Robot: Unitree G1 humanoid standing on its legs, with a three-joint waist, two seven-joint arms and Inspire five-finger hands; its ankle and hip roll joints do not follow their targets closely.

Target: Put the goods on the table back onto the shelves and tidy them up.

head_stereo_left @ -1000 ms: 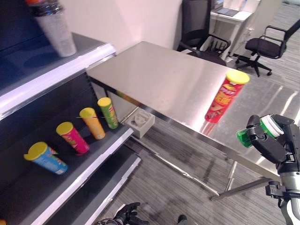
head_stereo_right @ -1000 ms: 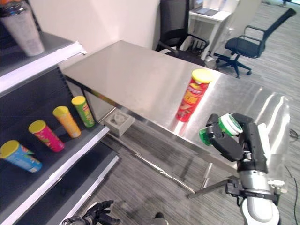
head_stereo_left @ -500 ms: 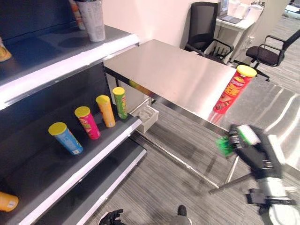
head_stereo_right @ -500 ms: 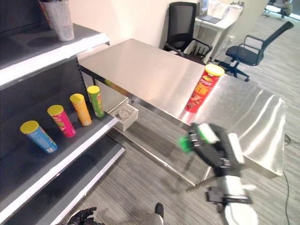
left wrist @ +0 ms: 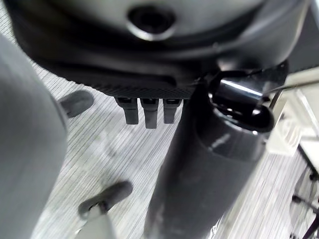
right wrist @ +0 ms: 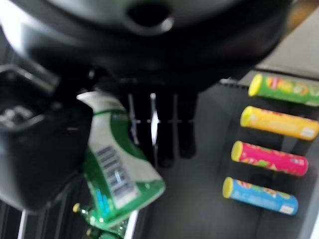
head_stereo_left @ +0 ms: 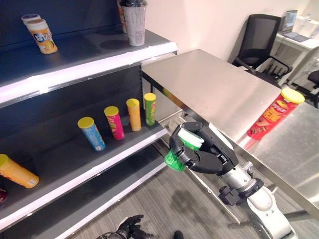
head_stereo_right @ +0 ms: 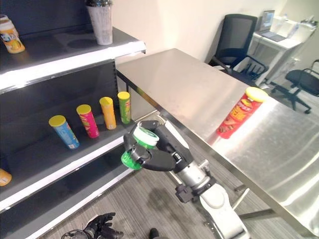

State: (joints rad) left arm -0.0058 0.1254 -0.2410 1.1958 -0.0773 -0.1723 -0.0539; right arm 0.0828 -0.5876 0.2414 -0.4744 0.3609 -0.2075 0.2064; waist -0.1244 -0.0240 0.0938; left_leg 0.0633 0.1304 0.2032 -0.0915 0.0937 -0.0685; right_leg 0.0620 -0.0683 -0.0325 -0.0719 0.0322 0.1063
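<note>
The dark shelving unit (head_stereo_left: 65, 74) stands along the robot's left, its upper shelf carrying a grey cup (head_stereo_left: 133, 22) near the right end and a small orange-labelled tub (head_stereo_left: 41, 36) further left. The steel table (head_stereo_left: 219, 94) runs off to the right, and a red can with a yellow lid (head_stereo_left: 271, 113) stands on it near its front edge. On the middle shelf 4 slim cans stand in a row: blue can (head_stereo_left: 91, 133), pink can (head_stereo_left: 114, 122), orange can (head_stereo_left: 133, 114) and green can (head_stereo_left: 149, 108), each just beside the next. Another orange can (head_stereo_left: 17, 171) stands upright further left on that shelf. The right hand (head_stereo_left: 202, 154) hangs in front of the middle shelf's edge, fingers and thumb curled round a green container with a white lid (head_stereo_left: 182, 149), held clear of shelf and table. The left hand (head_stereo_right: 102, 226) shows low over the grey floor, fingers loosely spread and holding nothing.
</note>
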